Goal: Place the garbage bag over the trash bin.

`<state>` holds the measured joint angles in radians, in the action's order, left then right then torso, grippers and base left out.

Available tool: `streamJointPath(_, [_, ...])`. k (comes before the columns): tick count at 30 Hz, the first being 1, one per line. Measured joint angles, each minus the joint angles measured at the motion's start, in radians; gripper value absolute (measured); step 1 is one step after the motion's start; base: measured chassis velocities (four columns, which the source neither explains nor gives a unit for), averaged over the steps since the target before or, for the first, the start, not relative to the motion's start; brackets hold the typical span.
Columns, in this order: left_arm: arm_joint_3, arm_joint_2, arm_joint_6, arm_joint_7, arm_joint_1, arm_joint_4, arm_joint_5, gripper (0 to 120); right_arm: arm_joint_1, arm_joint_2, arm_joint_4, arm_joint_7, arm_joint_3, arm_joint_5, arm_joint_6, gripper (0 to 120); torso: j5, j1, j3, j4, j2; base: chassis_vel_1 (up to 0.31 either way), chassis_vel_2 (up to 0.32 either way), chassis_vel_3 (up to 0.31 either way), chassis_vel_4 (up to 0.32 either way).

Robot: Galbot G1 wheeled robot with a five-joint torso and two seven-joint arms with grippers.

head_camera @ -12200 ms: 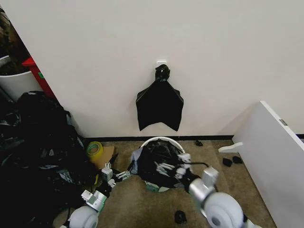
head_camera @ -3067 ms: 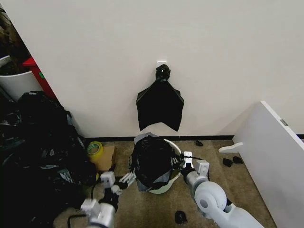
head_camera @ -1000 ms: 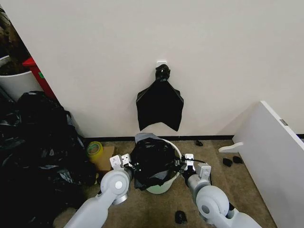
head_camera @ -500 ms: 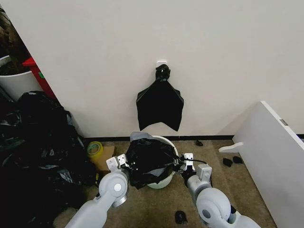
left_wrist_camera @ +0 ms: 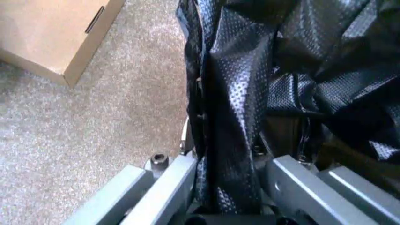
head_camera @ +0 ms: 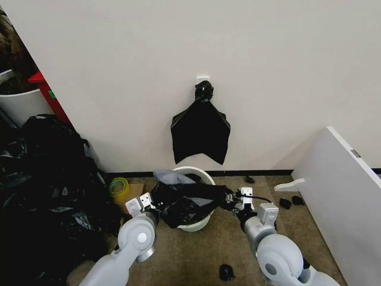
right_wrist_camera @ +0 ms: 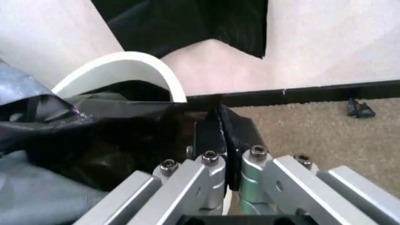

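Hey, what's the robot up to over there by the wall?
It's fitting a black garbage bag onto the white trash bin. The left hand and the right hand each grip one side of the bag and hold it stretched across the bin's top. The bin's far rim is uncovered.

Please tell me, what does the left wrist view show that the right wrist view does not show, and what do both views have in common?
The left wrist view alone has a brown cardboard box on the carpet and the left gripper shut on a fold of the garbage bag.

The right wrist view alone has the trash bin rim arching above the bag, the wall's black baseboard, a flat black bundle hanging on the wall, and the right gripper pinching the bag's edge.

Both share the black garbage bag and the speckled carpet.
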<state>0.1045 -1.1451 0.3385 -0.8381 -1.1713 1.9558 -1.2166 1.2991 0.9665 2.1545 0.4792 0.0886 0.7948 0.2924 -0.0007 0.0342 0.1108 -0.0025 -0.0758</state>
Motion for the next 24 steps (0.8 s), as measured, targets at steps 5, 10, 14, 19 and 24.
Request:
streamJointPath(5, [0.002,0.010,0.004,0.010,-0.027,0.029,0.059,0,0.015,-0.026,0.005,-0.049,-0.020,-0.080,-0.024,4,0.0002,0.000,0.000,0.0000,0.000,0.000,0.000,0.000,0.000])
streamJointPath(10, [0.010,0.027,0.014,0.027,-0.057,0.067,0.123,0,0.056,-0.085,0.047,-0.145,-0.024,-0.202,-0.080,22,0.0001,0.000,0.000,0.0003,0.000,0.000,0.000,0.000,0.000])
streamJointPath(14, [0.011,0.049,0.020,0.041,-0.057,0.086,0.152,0,0.135,-0.143,0.096,-0.227,0.017,-0.302,-0.126,36,0.0000,0.000,0.000,-0.0001,0.000,0.000,0.000,0.000,0.000])
streamJointPath(19, [0.007,0.088,0.025,0.086,-0.063,0.107,0.203,0,0.210,-0.197,0.155,-0.317,0.087,-0.392,-0.194,54,-0.0004,0.000,0.000,-0.0003,0.000,0.000,0.000,0.000,0.000])
streamJointPath(24, [0.002,0.128,0.025,0.149,-0.080,0.126,0.273,0,0.171,-0.214,0.186,-0.350,0.094,-0.332,-0.193,68,0.0001,0.000,0.000,0.0000,0.000,0.000,0.000,0.000,0.000])
